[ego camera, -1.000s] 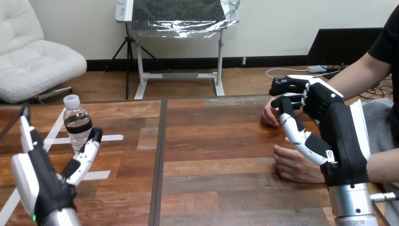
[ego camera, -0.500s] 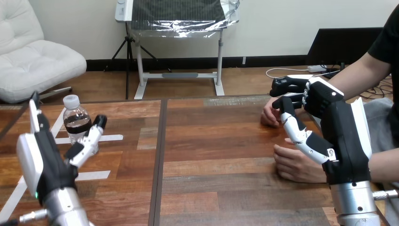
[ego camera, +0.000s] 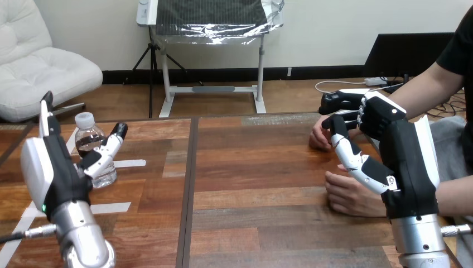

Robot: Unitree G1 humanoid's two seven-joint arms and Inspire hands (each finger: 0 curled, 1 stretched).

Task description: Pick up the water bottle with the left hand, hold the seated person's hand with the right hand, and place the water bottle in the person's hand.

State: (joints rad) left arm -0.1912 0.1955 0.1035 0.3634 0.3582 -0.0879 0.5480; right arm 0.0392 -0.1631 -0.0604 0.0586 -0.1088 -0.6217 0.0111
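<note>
**A:** What sits closest on the left?

**B:** The left hand (ego camera: 58, 170), above the wooden table (ego camera: 251, 184) with its white back toward the camera. Its fingers (ego camera: 47, 120) stand straight up and the thumb reaches out to the right, so it is spread wide and grips nothing.

**A:** And the water bottle (ego camera: 87, 140)?

**B:** Upright on the table, in the gap between that thumb and the fingers (the thumb crosses in front of its lower half; I cannot tell if they touch). White tape strips (ego camera: 129, 163) lie beside it.

**A:** The right side?

**B:** The person's nearer hand (ego camera: 348, 195) rests on the table, just left of the right hand (ego camera: 401, 151). Farther back, the person's other hand (ego camera: 318, 137) shows past it. Whether the right hand is closed on anything, I cannot tell.
</note>
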